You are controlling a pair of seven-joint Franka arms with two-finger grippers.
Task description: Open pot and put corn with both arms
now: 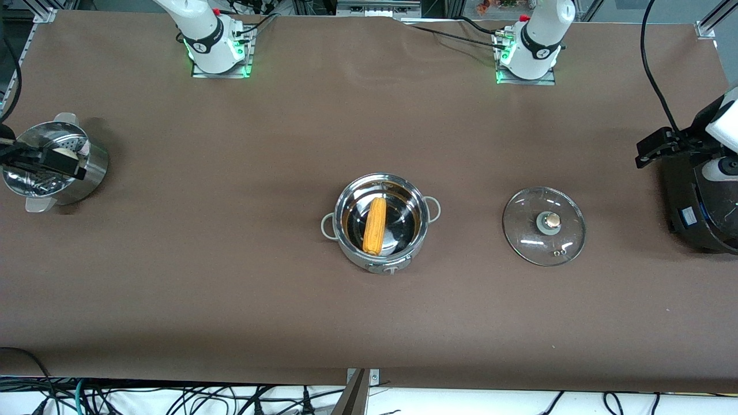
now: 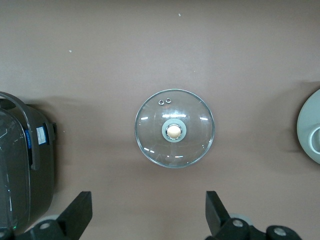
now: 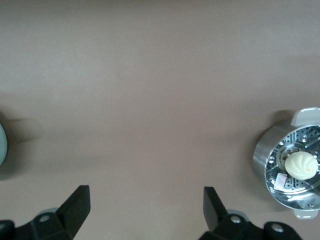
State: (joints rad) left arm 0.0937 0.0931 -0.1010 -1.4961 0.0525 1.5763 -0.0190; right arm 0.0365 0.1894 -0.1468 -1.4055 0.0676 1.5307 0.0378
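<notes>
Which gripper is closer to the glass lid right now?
Left. The left gripper hangs open by the glass lid; the right gripper is over the steamer basket.

The brown table [image 1: 230,276] carries a steel pot [image 1: 403,253] at frame centre. Its glass lid [image 1: 543,226] lies centre-right. A steamer basket [image 1: 92,173] sits mid-left, a black rice cooker [image 1: 692,213] mid-right.

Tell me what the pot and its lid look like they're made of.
Pot: polished metal, likely stainless steel; its walls mirror the corn inside. Lid: clear glass, since the brown table shows through, with a metal rim and a pale knob.
</notes>
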